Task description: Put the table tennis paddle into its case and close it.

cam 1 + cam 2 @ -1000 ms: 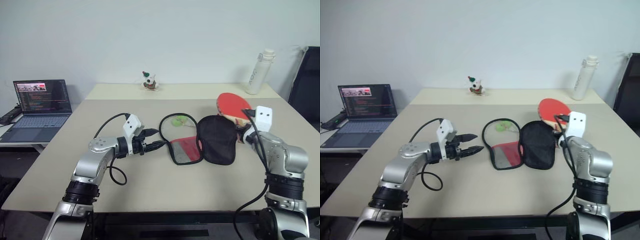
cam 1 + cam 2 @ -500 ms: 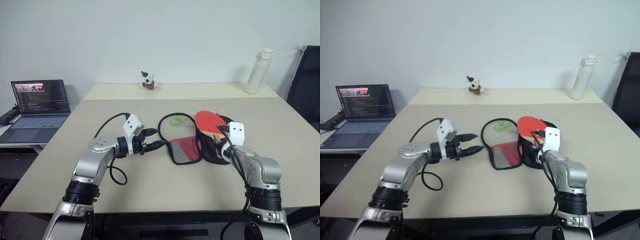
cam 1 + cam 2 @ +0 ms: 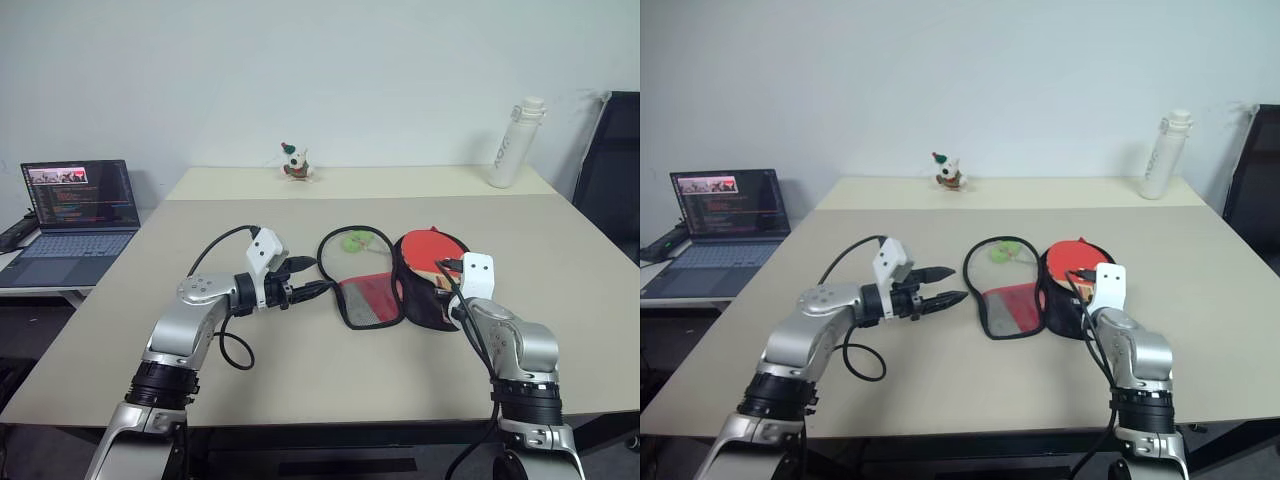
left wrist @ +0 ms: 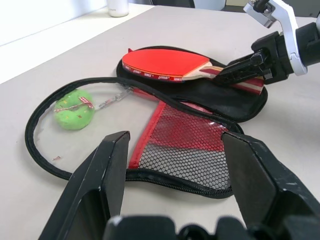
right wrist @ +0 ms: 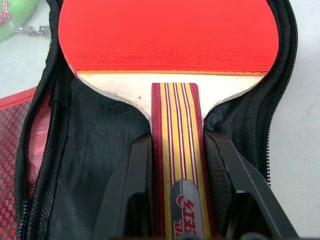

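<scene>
Right gripper [image 5: 177,165] clamped on paddle [image 3: 432,247] handle, bat lying on black half of open case [image 3: 430,300] mid-right of frame, left gripper [image 3: 945,299] w/ fingers apart nearby; risk: letting go off-centre so zip rim snags bat edge.

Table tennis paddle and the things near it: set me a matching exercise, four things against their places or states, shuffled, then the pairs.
Things:
1. table tennis paddle
2. green charm
3. white bottle
4. left gripper

Places or states:
A. stands at the table's far right edge
B. open, holds nothing, aimed at the case
C. lies on the case's black half, handle between the right gripper's fingers
D. sits inside the loop of the open zip rim

Pairs: 1-C, 2-D, 3-A, 4-B
</scene>
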Controlling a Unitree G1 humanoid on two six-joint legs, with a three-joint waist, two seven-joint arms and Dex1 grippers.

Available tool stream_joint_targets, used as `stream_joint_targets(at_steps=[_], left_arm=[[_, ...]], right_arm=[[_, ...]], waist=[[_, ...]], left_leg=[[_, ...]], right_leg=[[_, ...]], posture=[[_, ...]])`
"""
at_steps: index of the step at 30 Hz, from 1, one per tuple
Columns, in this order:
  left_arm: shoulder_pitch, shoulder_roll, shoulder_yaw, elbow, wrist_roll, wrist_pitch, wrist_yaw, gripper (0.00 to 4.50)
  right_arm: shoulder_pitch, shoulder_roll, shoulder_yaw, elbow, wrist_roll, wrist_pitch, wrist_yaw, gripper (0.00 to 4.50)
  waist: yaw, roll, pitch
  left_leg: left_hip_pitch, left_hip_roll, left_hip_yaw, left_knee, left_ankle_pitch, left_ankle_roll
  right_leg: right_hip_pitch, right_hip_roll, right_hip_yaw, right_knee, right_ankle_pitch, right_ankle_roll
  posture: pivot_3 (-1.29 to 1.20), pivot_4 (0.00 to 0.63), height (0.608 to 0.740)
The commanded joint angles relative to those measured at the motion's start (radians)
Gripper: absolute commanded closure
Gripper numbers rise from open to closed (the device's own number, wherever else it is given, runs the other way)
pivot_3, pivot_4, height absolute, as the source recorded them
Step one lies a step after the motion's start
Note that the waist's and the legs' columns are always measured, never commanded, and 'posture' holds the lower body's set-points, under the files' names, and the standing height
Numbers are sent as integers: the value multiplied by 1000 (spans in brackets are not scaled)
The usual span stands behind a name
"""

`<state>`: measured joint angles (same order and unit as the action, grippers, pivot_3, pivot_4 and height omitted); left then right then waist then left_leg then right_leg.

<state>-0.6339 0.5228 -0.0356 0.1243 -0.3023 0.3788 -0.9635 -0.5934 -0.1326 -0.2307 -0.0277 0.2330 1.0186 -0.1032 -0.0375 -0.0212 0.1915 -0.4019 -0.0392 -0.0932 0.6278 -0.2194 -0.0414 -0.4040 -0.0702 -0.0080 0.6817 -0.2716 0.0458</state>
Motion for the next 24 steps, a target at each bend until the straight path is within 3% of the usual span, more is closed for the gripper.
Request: stream_joint_targets(at_steps=[1, 5, 15, 19, 24], left_arm=[[-8, -1, 10, -21, -4, -22, 6, 1333], [-5, -3, 11, -22, -4, -24, 9, 1333], [-1, -2, 13, -10, 1, -35, 22, 1333], [-9, -10, 15, 21, 20, -49, 50, 1333], [-41, -19, -18, 126, 71, -92, 52, 1333]], right_arm=[[-1, 5, 5, -36, -7, -31, 2, 3415], [1, 31, -24, -25, -8, -54, -21, 3415], [28, -11, 60, -167, -41, -31, 10, 75], [32, -47, 85, -314, 23, 32, 97, 75], [5, -254, 107, -488, 275, 143, 452, 75]], waist=[[0, 0, 0], [0, 0, 0], [0, 0, 0], [0, 0, 0], [2, 0, 0]], left_leg=[[0, 0, 0, 0, 0, 0], [0, 0, 0, 0, 0, 0], [0, 0, 0, 0, 0, 0], [0, 0, -1, 0, 0, 0], [0, 0, -3, 0, 0, 0]], right_leg=[[0, 0, 0, 0, 0, 0], [0, 0, 0, 0, 0, 0], [0, 0, 0, 0, 0, 0], [0, 0, 0, 0, 0, 0], [1, 1, -1, -1, 0, 0]], posture=[[0, 150, 740], [0, 150, 740], [0, 150, 740], [0, 150, 740], [0, 150, 740]])
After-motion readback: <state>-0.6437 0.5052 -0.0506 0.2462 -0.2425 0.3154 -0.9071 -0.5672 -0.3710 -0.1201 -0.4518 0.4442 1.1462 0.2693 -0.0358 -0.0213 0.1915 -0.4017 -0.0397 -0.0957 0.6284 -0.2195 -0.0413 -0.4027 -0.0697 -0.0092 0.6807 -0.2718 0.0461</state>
